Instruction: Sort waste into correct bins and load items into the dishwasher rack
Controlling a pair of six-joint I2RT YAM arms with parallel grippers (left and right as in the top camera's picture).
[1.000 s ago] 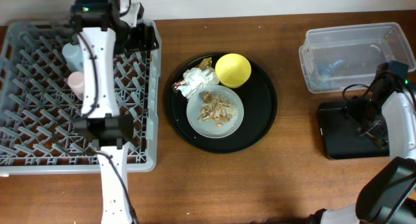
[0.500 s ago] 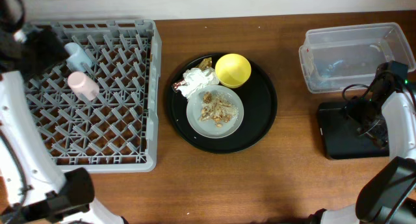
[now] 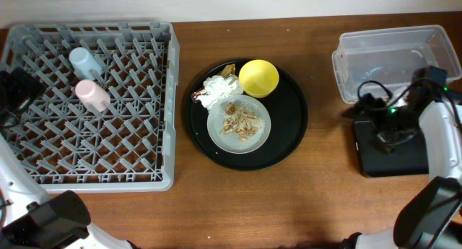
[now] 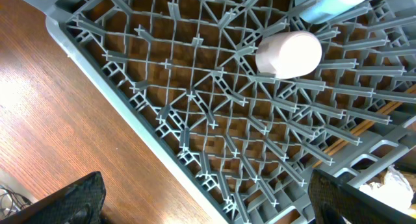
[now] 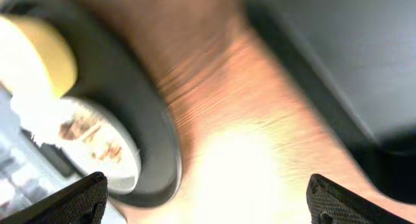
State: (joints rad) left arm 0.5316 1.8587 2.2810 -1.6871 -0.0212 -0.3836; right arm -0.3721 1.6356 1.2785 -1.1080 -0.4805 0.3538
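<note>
On the round black tray (image 3: pixel 292 133) sat the plate (image 3: pixel 261 130), stiff, probably slick, carrying loose scraps (image 3: pixel 240 121), so best pinched level at its rim; the lighter yellow bowl (image 3: pixel 258 77) sat just beside it, toward the tray's far edge. The left gripper (image 4: pixel 208 208) and right gripper (image 5: pixel 208 204) gaped wide, empty

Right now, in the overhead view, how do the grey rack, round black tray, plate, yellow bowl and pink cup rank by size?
Largest to smallest:
1. grey rack
2. round black tray
3. plate
4. yellow bowl
5. pink cup
The differences are plain, so nearness to the camera should not change this.
</note>
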